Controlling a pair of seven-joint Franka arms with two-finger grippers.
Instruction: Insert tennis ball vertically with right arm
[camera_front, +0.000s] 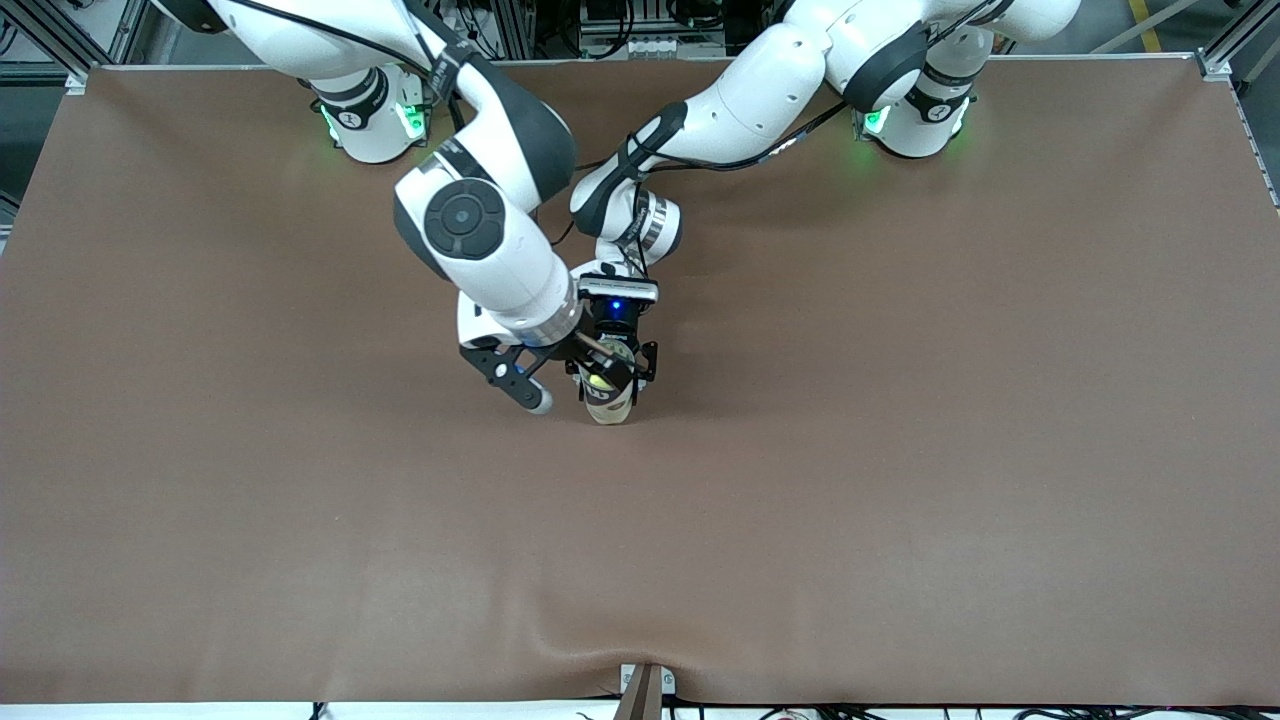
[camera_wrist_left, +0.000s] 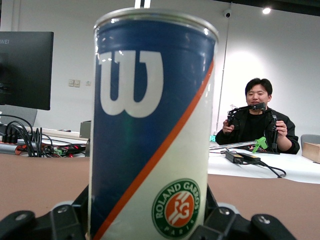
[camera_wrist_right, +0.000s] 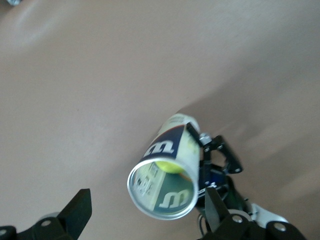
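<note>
Upright on the brown desk (camera_front: 900, 500), tennis-ball can (camera_front: 607, 400) pinched low between left jaws (camera_front: 612, 375); yellow ball (camera_wrist_right: 169, 166) sitting inside the open top. Right jaws (camera_front: 555, 380) spread wide and empty just above the can's mouth, forearm angled down from a bent elbow.

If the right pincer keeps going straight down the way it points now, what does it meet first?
Probably the rim of the tennis ball can, which stands directly below the open right pincer, the tennis ball already inside. The left pincer holds the can upright. Depth is unclear.
</note>
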